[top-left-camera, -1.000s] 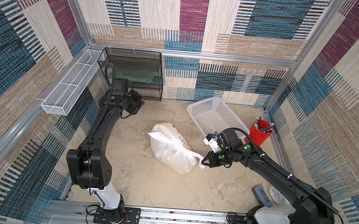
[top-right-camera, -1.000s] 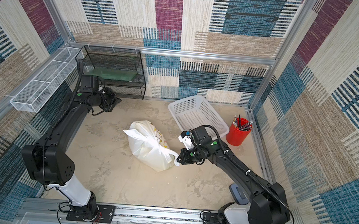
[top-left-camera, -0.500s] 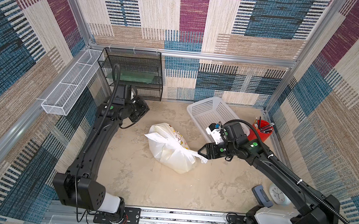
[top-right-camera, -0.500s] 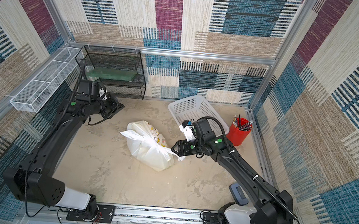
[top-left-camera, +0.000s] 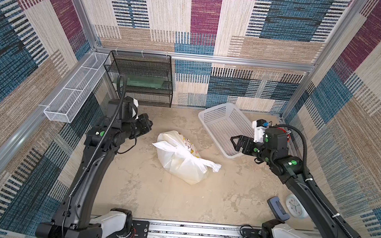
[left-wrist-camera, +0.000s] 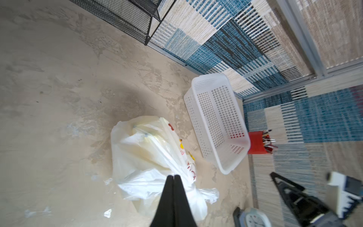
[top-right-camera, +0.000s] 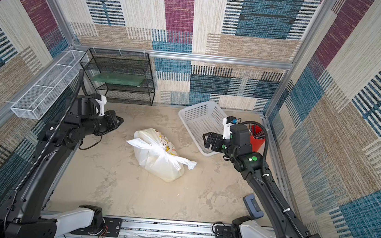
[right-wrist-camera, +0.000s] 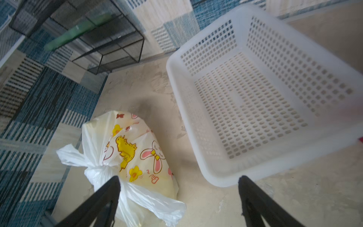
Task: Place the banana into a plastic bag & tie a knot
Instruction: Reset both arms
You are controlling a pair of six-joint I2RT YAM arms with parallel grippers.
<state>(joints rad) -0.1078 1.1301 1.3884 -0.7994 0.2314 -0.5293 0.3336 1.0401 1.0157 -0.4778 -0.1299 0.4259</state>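
Plastic bag [top-left-camera: 180, 159] lying on its side near the middle of both top views, on the bare table [top-left-camera: 152, 193], left of the white basket [top-left-camera: 222, 127] and near it. Tied shut toward its lower right with a knot [right-wrist-camera: 98, 170], loose white ends sticking out. Banana not plain to see; only a pale yellow glow through the thin plastic, so likely inside.

Left gripper [left-wrist-camera: 173, 176] pinched tight on nothing, up and left of the bag, not touching. Right gripper [top-left-camera: 233, 143] wide open and empty, at the right by the basket, apart from the bag.

Looks like the very end of the job: bagging done, tying done, nothing held. Next move, probably: pull both arms back, keeping clear of the loose ends so as not to tug the knot open.

Printed on the bag: a pink-eared bunny, yellow flowers, a yellow blob, and orange letters looking like "Biu". Rest too small to read. No other writing to make out.
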